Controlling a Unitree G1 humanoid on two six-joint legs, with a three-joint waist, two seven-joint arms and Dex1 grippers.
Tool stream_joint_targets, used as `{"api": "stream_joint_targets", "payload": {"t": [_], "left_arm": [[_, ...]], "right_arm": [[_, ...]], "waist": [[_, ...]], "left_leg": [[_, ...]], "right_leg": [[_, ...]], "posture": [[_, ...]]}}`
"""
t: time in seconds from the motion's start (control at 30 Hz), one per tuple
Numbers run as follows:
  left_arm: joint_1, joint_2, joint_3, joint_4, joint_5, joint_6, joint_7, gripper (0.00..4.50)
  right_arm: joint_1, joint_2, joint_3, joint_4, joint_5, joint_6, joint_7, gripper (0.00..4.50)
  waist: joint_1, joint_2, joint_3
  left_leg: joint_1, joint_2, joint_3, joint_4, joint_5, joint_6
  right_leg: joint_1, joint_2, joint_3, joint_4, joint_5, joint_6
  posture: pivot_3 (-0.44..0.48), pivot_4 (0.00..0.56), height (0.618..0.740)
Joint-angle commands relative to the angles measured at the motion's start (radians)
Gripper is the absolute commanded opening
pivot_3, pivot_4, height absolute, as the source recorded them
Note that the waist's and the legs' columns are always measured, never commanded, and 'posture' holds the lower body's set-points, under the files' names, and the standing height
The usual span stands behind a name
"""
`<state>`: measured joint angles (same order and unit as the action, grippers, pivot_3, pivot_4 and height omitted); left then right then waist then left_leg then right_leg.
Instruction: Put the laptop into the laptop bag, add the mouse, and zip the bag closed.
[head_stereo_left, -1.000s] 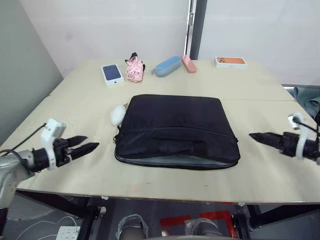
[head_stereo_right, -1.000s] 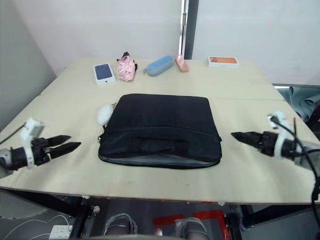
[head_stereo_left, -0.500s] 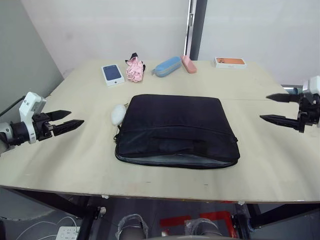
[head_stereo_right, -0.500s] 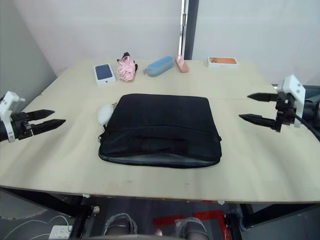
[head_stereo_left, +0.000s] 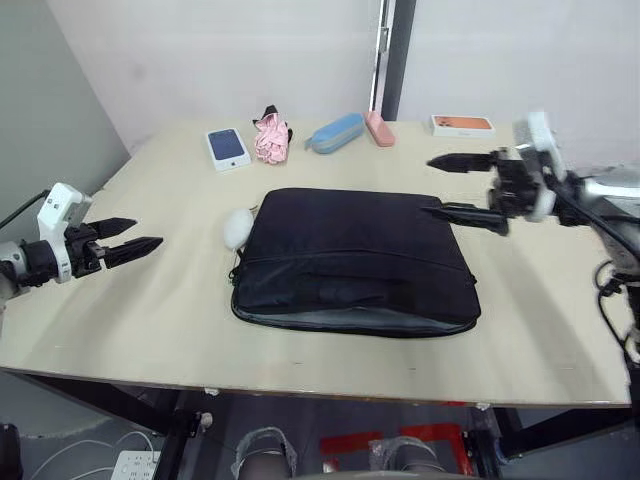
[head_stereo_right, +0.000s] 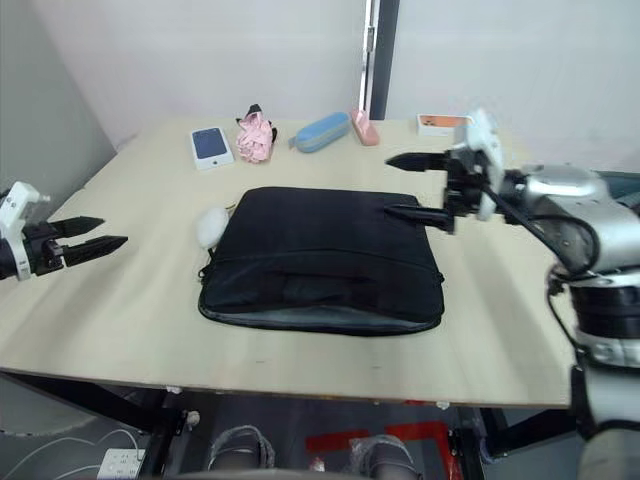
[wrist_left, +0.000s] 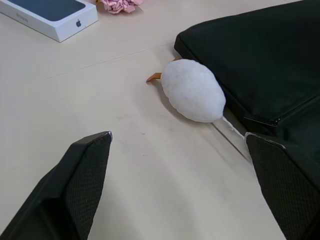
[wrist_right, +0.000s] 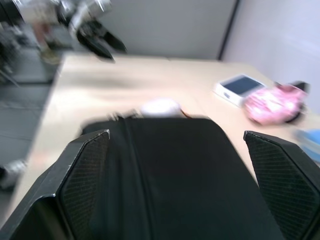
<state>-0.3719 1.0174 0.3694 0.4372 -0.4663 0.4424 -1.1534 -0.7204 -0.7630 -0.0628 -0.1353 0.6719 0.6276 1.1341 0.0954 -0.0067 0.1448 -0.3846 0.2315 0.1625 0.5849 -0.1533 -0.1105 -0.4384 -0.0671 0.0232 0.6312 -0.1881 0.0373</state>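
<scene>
Flat black fabric laptop bag (head_stereo_left: 355, 260) beside a rounded white lump (head_stereo_left: 236, 228).

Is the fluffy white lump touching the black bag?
Touching. In the left wrist view, the white lump presses right against the laptop bag's edge, with no table showing between them.

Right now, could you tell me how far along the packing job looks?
Possibly the first step: a grey layer, perhaps the laptop, shows in the open front edge of the laptop bag. Nothing is in hand: the right end effector is open over the bag's far right corner, and the left end effector is open near the table's left edge. I cannot pick out the mouse; zipping remains.
</scene>
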Motion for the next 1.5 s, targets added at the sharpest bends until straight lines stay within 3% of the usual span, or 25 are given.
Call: {"api": "stream_joint_targets", "payload": {"t": [0.03,0.23,0.27,0.6,0.67,0.83,1.03,1.27,1.5], "left_arm": [[-0.016,-0.002,0.015,-0.009,-0.002,-0.019,0.008,4.47],[0.014,-0.020,0.028,-0.033,-0.006,-0.018,0.019,4.47],[0.021,-0.023,0.031,-0.042,-0.010,-0.014,0.021,4.50],[0.067,-0.039,0.042,-0.146,-0.039,0.041,0.049,4.50],[0.068,-0.040,0.042,-0.152,-0.039,0.045,0.053,4.50],[0.055,-0.041,0.023,-0.179,-0.051,0.074,0.061,4.50],[-0.001,-0.051,-0.019,-0.154,-0.041,0.086,0.058,4.50],[-0.110,-0.083,-0.083,-0.076,-0.023,0.119,0.063,4.50],[-0.294,-0.196,-0.146,0.175,0.054,0.043,0.120,4.50]], "right_arm": [[-0.012,0.079,0.094,-0.050,-0.059,0.007,-0.090,4.50],[-0.006,0.203,0.225,0.034,-0.191,-0.130,-0.085,4.50],[-0.014,0.225,0.233,0.064,-0.205,-0.152,-0.081,3.96],[-0.002,0.411,0.327,0.344,-0.363,-0.430,-0.032,0.51],[0.004,0.430,0.332,0.387,-0.386,-0.466,-0.032,0.03],[0.086,0.408,0.422,0.527,-0.545,-0.664,-0.014,0.03],[0.113,0.426,0.384,0.657,-0.561,-0.747,-0.052,0.03],[0.144,0.430,0.358,0.628,-0.532,-0.701,-0.046,0.03],[0.166,0.421,0.363,0.583,-0.553,-0.681,-0.038,0.03]], "waist": [[0.001,0.000,0.000],[-0.003,-0.001,0.000],[-0.004,-0.001,0.000],[-0.013,-0.001,0.000],[-0.013,-0.001,0.000],[-0.013,-0.004,-0.001],[-0.015,-0.008,-0.005],[-0.009,-0.011,-0.009],[-0.005,-0.012,-0.012]], "left_leg": [[0.000,0.000,0.000,0.000,0.000,0.000],[-0.003,0.000,-0.001,0.000,0.000,-0.002],[-0.003,0.000,-0.001,0.000,0.000,-0.002],[-0.003,0.000,-0.003,0.000,0.000,-0.002],[-0.004,0.000,-0.004,0.000,0.000,-0.002],[-0.004,0.000,-0.006,0.000,0.000,-0.002],[0.002,0.000,-0.006,0.001,0.000,-0.002],[0.006,0.000,-0.009,0.004,0.000,-0.002],[0.004,0.000,-0.012,0.004,0.000,-0.002]], "right_leg": [[0.000,0.000,0.000,0.000,0.000,0.000],[-0.001,0.000,-0.001,-0.001,0.000,0.000],[-0.001,0.000,-0.001,-0.001,0.000,0.000],[-0.001,0.000,-0.002,-0.001,0.000,0.000],[-0.001,0.000,-0.002,-0.001,0.000,0.000],[0.000,0.000,-0.004,-0.001,-0.001,-0.001],[0.006,-0.001,-0.004,0.000,0.000,-0.002],[0.012,-0.001,-0.006,0.001,0.001,-0.004],[0.012,-0.001,-0.009,-0.001,0.001,-0.004]], "posture": [[0.000,0.150,0.740],[0.000,0.150,0.740],[0.000,0.150,0.740],[0.000,0.150,0.740],[0.000,0.150,0.740],[0.000,0.150,0.740],[0.000,0.150,0.740],[0.000,0.150,0.740],[0.000,0.150,0.740]]}}
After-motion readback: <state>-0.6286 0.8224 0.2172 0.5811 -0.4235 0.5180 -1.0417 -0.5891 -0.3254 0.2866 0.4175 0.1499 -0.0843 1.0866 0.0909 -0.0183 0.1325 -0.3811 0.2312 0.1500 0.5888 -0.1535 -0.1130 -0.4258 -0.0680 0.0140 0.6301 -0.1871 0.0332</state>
